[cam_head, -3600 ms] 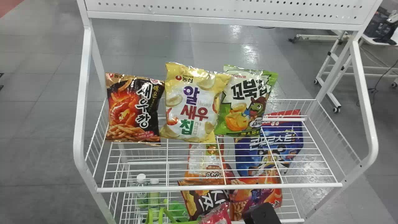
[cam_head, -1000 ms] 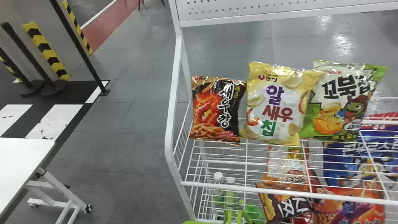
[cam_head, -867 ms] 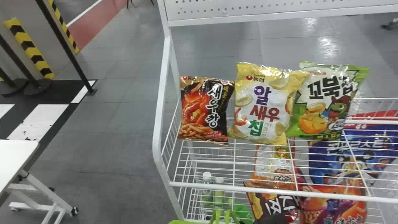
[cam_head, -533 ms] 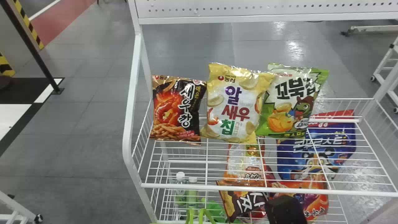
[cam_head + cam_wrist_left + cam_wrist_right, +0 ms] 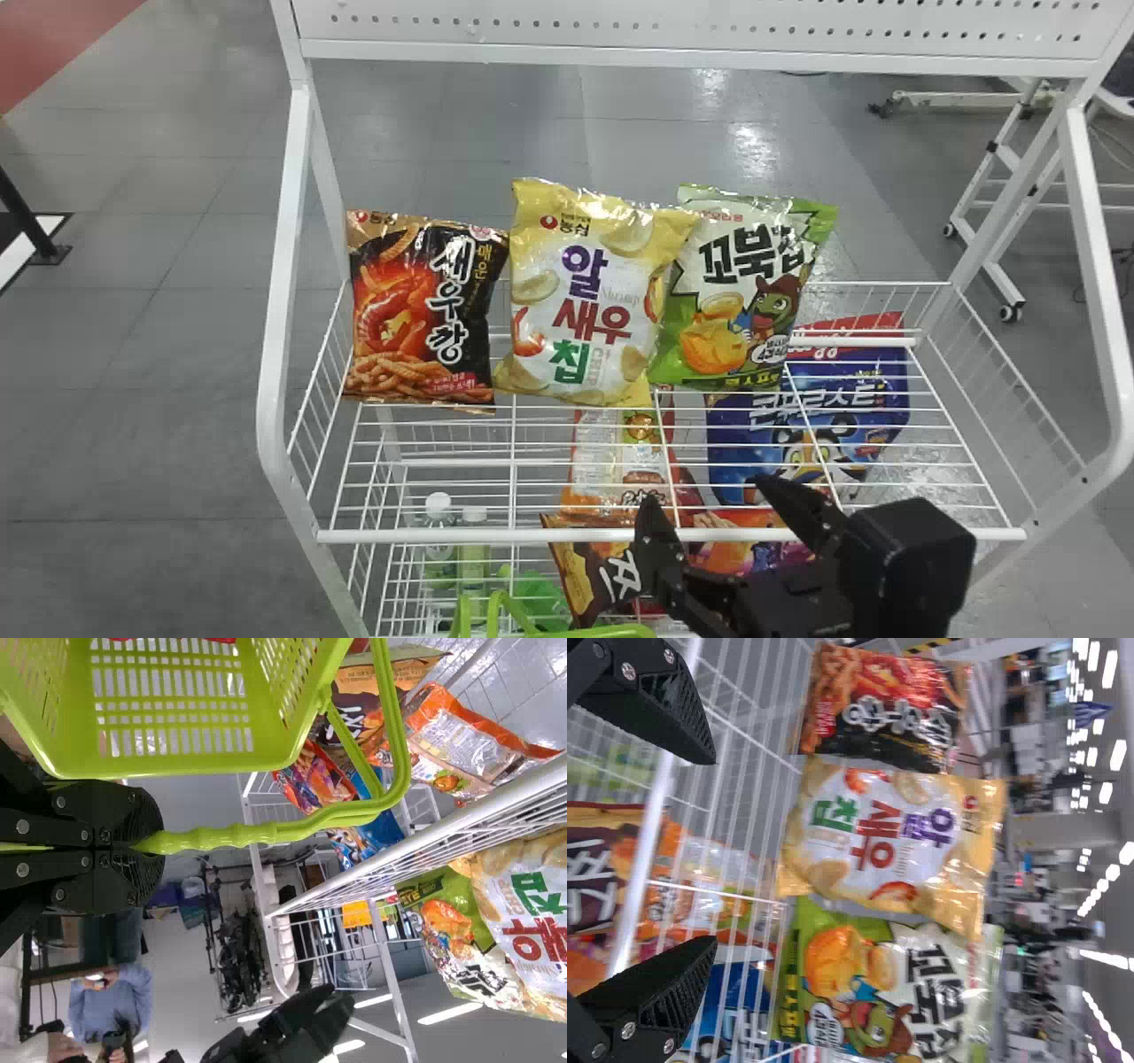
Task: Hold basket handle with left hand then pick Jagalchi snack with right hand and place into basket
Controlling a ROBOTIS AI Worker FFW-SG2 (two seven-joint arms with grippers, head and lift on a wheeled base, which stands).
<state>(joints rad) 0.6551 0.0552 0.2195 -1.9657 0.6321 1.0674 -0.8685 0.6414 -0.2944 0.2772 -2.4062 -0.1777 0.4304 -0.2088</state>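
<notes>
My right gripper [image 5: 713,518] stands open at the shelf's front edge, low in the head view; in the right wrist view the gripper [image 5: 713,850] faces three upright bags with nothing between its fingers. These are a black-and-orange bag [image 5: 416,310], a yellow-and-white bag [image 5: 580,310] and a green-and-white bag [image 5: 744,292], side by side on the upper wire shelf. I cannot tell which bag is the Jagalchi snack. In the left wrist view my left gripper [image 5: 146,846] is shut on the handle [image 5: 217,837] of the green basket [image 5: 177,766]. Something red [image 5: 213,641] shows at the basket.
The white rack's front rail [image 5: 443,536] crosses before the right gripper. Below, the lower shelf holds a brown bag [image 5: 576,576], a blue bag [image 5: 864,381], an orange-and-white bag [image 5: 594,461] and bottles [image 5: 438,549]. Side rails [image 5: 283,310] flank the rack.
The head view has swung back to the right, shifting the rack leftward. My right gripper has come up into view, its fingers apart. A red packet beside it in the oldest frame was at the bottom edge.
</notes>
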